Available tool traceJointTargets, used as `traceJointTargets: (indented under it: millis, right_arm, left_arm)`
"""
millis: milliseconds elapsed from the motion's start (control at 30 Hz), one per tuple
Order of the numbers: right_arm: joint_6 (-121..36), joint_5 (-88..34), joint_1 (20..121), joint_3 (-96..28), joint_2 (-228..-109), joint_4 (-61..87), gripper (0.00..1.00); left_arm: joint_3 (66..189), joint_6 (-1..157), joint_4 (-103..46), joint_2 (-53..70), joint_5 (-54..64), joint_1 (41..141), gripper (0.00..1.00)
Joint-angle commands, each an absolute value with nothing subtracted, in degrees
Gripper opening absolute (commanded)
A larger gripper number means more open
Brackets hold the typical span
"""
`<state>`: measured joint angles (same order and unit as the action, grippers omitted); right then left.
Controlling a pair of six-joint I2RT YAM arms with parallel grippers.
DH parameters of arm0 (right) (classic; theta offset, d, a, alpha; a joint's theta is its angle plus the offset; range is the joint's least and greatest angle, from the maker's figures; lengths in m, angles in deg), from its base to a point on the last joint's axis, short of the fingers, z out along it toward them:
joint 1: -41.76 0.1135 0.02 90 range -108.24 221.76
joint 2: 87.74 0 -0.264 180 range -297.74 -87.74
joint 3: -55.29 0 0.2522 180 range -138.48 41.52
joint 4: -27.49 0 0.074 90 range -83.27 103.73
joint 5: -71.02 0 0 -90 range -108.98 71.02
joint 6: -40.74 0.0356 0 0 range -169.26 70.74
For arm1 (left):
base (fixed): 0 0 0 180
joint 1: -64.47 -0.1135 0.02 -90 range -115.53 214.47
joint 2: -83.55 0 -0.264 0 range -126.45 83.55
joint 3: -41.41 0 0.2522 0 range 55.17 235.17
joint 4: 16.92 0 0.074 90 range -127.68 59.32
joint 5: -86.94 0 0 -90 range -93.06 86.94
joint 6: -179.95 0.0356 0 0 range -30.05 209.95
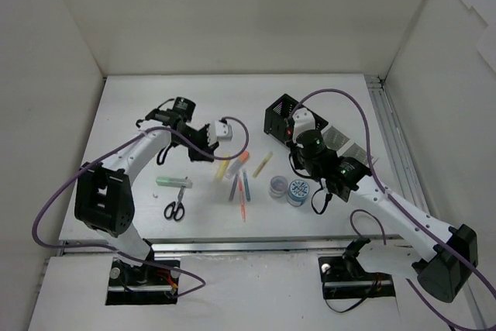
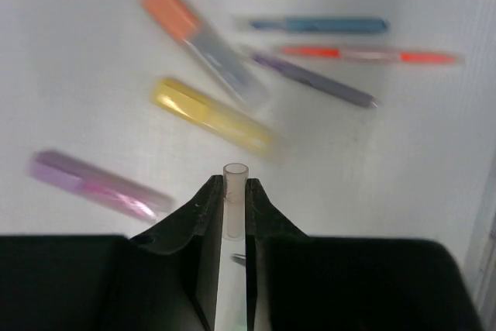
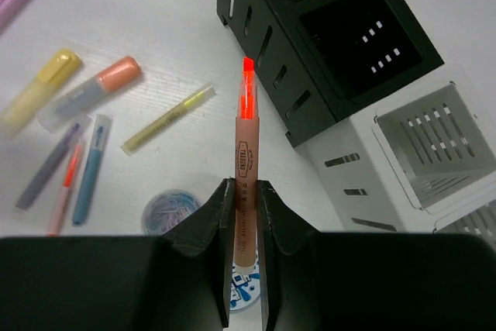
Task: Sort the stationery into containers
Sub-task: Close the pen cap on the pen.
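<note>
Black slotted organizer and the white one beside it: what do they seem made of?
Black slotted organizer: thin flat walls with cleanly cut slots, matte; probably coated sheet metal, possibly hard plastic. White slotted organizer: same build, matte white coat.

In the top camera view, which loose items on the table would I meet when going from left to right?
Green highlighter → scissors → yellow highlighter → orange highlighter → yellow pen → clear round tub → round tub with blue-and-white top. The thin pens overlap the orange highlighter, so they are omitted.
</note>
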<state>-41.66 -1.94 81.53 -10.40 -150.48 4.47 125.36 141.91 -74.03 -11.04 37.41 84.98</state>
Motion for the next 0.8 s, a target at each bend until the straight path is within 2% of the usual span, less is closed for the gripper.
traceJointTargets:
  millis: [0,267,333,367,400,533,600,767]
  right_arm:
    - [-52.84,-2.11,84.11,-12.7,-151.46,7.4,0.0]
    - [-80.24,-1.83,86.49,-12.0,-148.04,16.09,0.0]
    - [-89.89,-3.94,86.49,-10.78,-145.94,19.07,0.0]
    - [-92.48,-6.47,86.41,-10.42,-145.23,20.05,0.0]
    - [-95.11,-7.98,86.23,-10.16,-143.92,20.75,0.0]
    - [-107.87,-15.71,84.12,-10.68,-142.41,21.03,0.0]
    - [-109.89,-18.26,81.33,-11.47,-142.67,20.76,0.0]
    - [-120.96,-28.46,77.71,-15.86,-146.36,14.44,0.0]
  left_arm:
    - [140.27,138.91,-79.88,-10.83,46.94,82.31,0.0]
    - [162.97,121.28,-74.92,-15.06,59.25,80.37,0.0]
    - [164.67,116.07,-70.95,-15.06,63.02,80.37,0.0]
    - [163.46,112.05,-61.36,-14.11,63.73,80.37,0.0]
    - [162.06,102.44,-56.66,-13.4,65.05,80.37,0.0]
    - [154.59,83.14,-37.67,-9.71,64.18,80.99,0.0]
    - [146.43,75.58,-27.64,-6.29,63.57,82.21,0.0]
    - [137.71,73.42,-35.66,-1.62,58.38,85.55,0.0]
